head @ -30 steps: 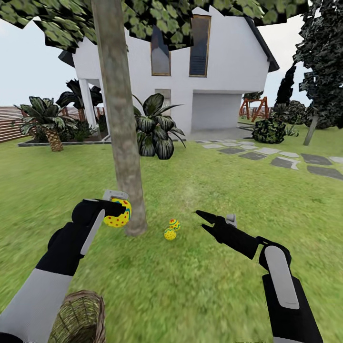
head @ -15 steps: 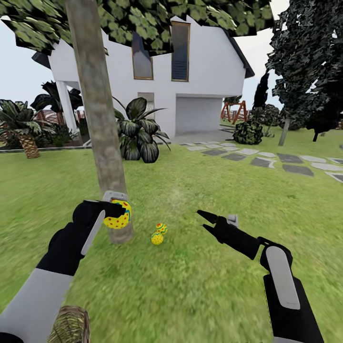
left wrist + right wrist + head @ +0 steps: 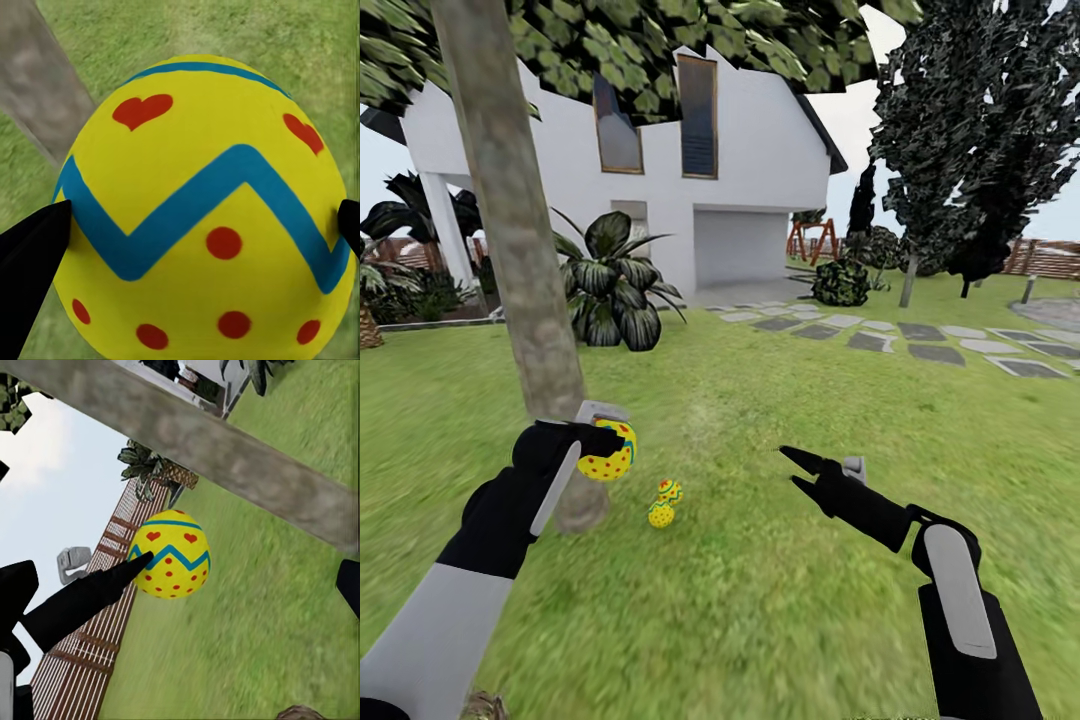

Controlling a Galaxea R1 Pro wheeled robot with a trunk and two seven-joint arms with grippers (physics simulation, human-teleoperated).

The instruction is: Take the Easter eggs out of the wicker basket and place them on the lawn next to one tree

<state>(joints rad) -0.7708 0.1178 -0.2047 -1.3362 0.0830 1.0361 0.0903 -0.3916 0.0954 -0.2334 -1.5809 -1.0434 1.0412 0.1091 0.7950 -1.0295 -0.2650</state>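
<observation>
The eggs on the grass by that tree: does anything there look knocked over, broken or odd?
Nothing stands out. Two eggs lie intact on the lawn close beside the tree trunk, touching or nearly so. A third egg is whole, held in the left gripper.

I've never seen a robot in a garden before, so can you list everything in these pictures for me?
Easter eggs: three, yellow with blue zigzags and red marks; two on the lawn beside the tree's base, one held egg above the grass.
Trees: several, one with a pale grey-brown trunk, left, and tall dark ones, right.
Lawn: green, all around.
Wicker basket: one, tan, a sliver at the bottom edge.
House: white, behind.
Broad-leaved plant: dark, by the house.
Stepping stones: grey, right.
Fence: brown, far right.
Left gripper: black fingers shut on the held egg.
Right gripper: black, open, empty.
</observation>
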